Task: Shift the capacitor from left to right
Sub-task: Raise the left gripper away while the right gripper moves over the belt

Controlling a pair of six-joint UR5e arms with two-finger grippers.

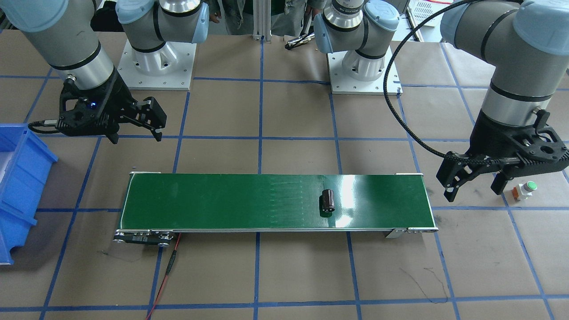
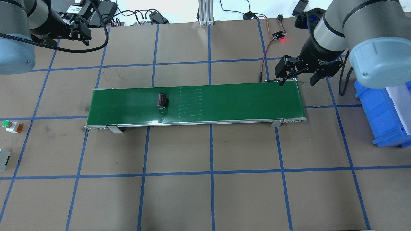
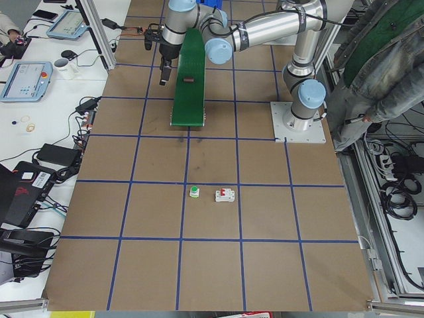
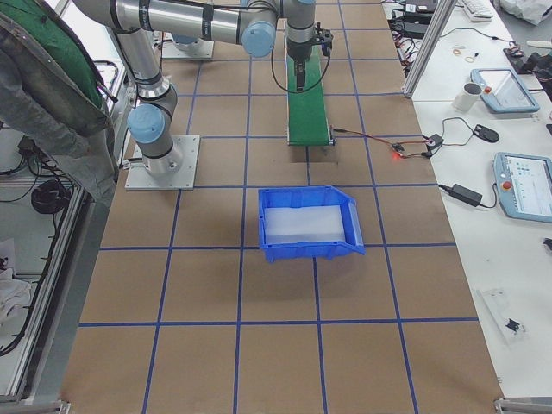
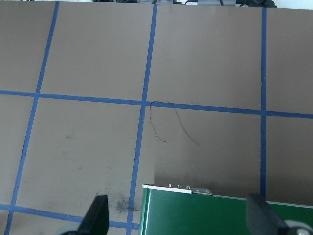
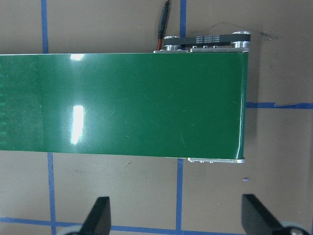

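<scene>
Lying on its side toward the 9 o'clock end of the belt (image 2: 240,102), overhead view, the capacitor (image 2: 161,100) runs its long axis 12-to-6 o'clock across it. Left claw (image 1: 476,189) and right claw (image 1: 135,135): spread, empty.

The stubby dark glossy capacitor (image 1: 328,200) lies alone on the long green conveyor belt (image 1: 231,202), bare belt all round it, room to come down from above. A small white green-capped push-button (image 1: 527,188) stands on the table past the belt's left end. A blue plastic bin (image 1: 20,178) sits past the belt's other end.
</scene>
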